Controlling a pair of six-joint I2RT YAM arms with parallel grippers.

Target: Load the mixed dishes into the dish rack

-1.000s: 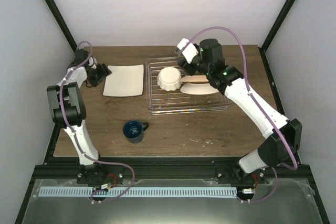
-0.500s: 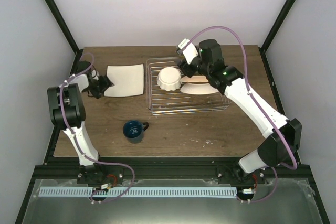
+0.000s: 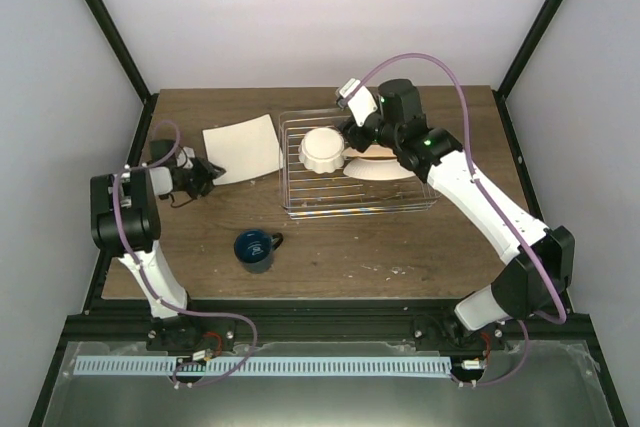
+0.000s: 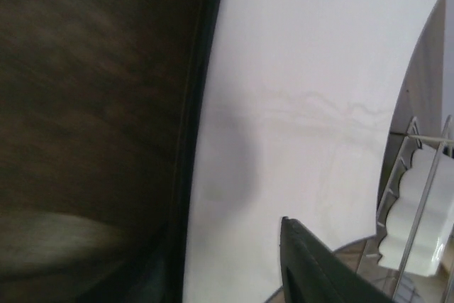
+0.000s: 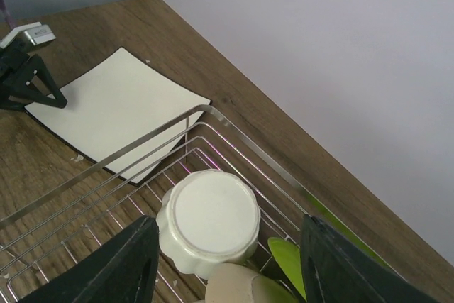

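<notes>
Table [image 3: 400,237]; square plate [image 3: 242,148] beside rack [image 3: 283,167] edge

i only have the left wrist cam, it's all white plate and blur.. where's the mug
Observer: The dark blue mug stands upright on the table, outside the dish rack, off its near left corner.
Operator: ok and what's the right arm doing
Observer: The right gripper hovers open over the scalloped bowl, which sits upside down in the rack.
Operator: any plates loaded
Observer: Two are in the rack beside the bowl: the lime-green plate and the beige plate.
</notes>
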